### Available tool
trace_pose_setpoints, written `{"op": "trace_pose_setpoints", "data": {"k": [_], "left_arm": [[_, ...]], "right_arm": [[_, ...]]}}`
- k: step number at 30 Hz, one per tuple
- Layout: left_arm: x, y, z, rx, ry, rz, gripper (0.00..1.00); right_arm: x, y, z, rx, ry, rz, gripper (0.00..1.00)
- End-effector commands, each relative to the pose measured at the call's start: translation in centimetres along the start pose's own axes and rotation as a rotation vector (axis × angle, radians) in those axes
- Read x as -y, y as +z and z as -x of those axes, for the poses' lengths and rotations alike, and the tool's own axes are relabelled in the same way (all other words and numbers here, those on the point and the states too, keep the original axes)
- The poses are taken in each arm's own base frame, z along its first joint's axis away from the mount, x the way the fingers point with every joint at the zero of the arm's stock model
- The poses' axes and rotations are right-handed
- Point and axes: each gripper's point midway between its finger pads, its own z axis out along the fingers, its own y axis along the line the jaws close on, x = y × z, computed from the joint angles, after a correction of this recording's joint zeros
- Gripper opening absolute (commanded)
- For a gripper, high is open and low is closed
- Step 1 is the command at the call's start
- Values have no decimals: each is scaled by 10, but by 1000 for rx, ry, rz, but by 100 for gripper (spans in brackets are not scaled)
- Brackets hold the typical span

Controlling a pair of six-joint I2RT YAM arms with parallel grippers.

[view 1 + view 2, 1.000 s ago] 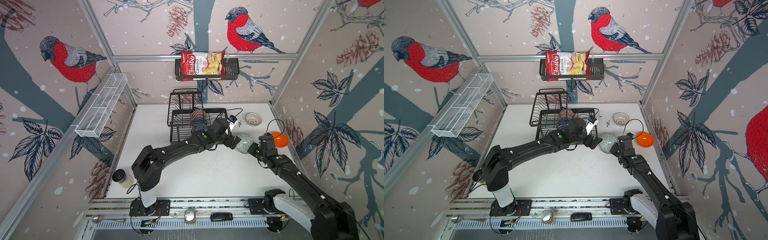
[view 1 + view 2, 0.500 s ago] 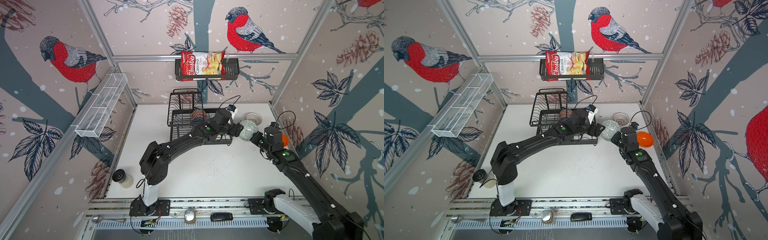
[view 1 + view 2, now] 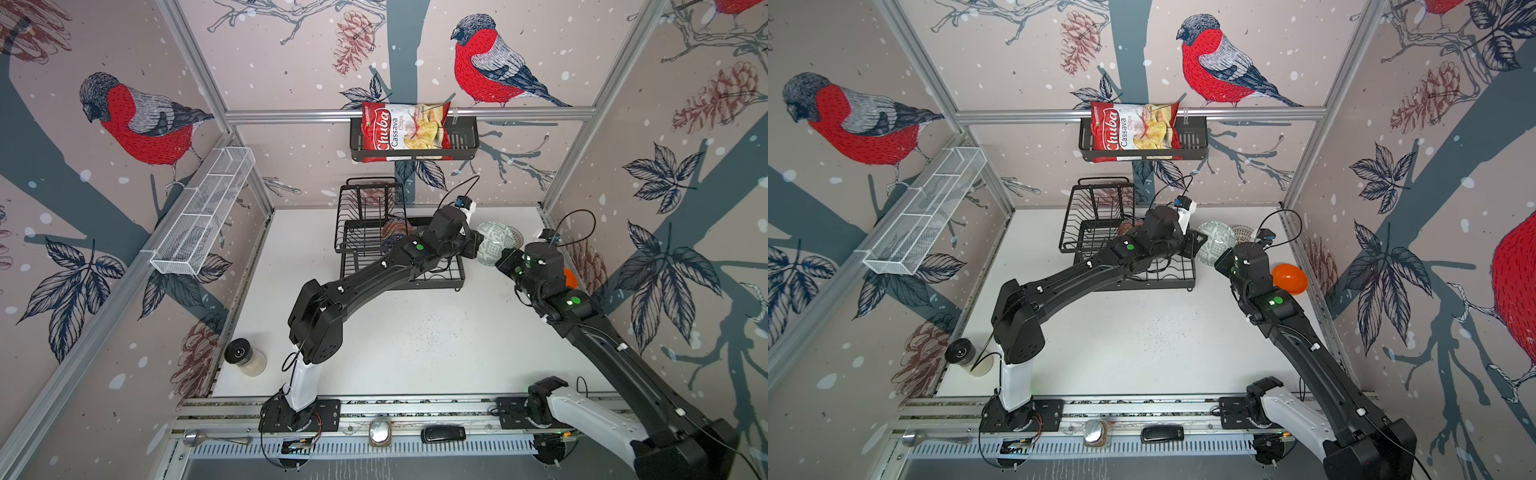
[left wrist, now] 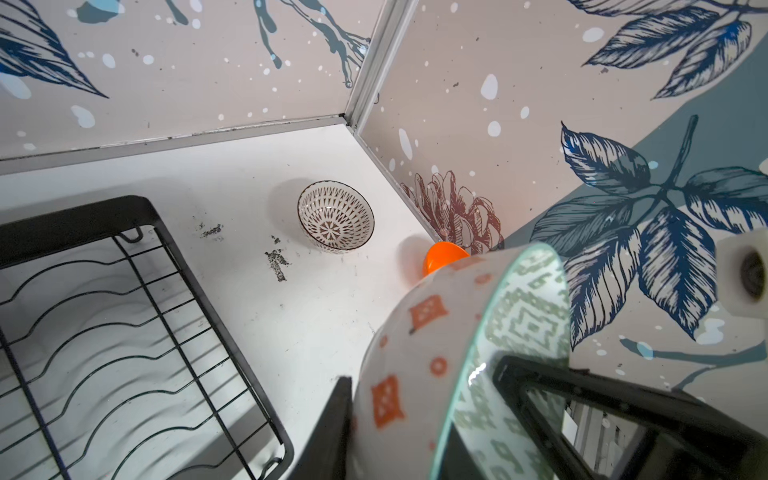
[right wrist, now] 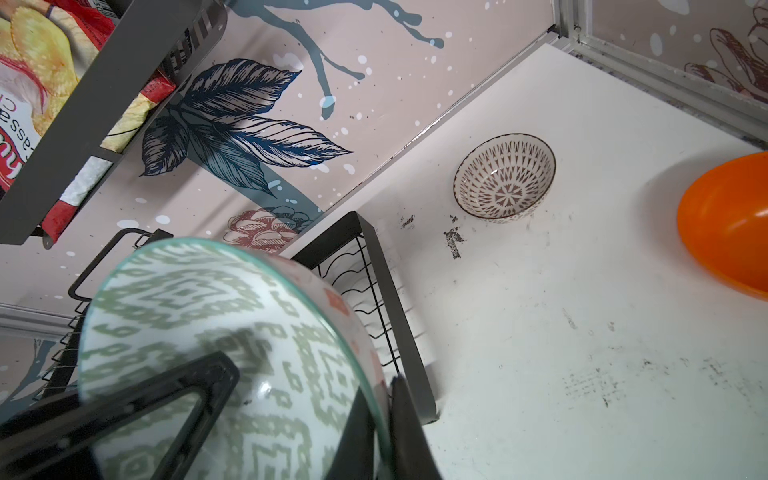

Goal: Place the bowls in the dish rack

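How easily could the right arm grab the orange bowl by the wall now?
Probably not yet. The orange bowl sits close by with nothing over it, but the right fingers are clamped on the patterned bowl, which the left fingers grip too. The right ones must let go first.

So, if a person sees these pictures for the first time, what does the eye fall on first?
The green-patterned bowl, tilted in the air just right of the dish rack, its rim gripped by both the left end effector and the right end effector. Next, the bright orange bowl near the right wall and the red chips bag in the black basket up high.
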Motion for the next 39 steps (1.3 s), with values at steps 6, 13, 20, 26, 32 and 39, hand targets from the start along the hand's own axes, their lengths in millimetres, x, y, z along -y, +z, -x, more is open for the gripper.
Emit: {"op": "trace_pose_setpoints", "data": {"k": [6, 13, 20, 26, 32, 39], "left_arm": [[-2, 1, 9, 37, -16, 18, 8], [-5, 2, 34, 107, -41, 41, 0], [-8, -1, 56, 194, -57, 83, 0], [-20, -16, 67, 258, -66, 146, 0], [-32, -30, 72, 302, -33, 205, 0], [-50, -58, 91, 461, -5, 304, 0]], "right_arm": [[-10, -4, 24, 121, 72, 43, 5], [-20, 3, 23, 110, 63, 85, 14], [-18, 5, 20, 88, 33, 83, 31], [-15, 1, 20, 79, 38, 109, 53], [-17, -6, 26, 81, 40, 127, 89], [-15, -14, 41, 95, 127, 150, 100]]}}
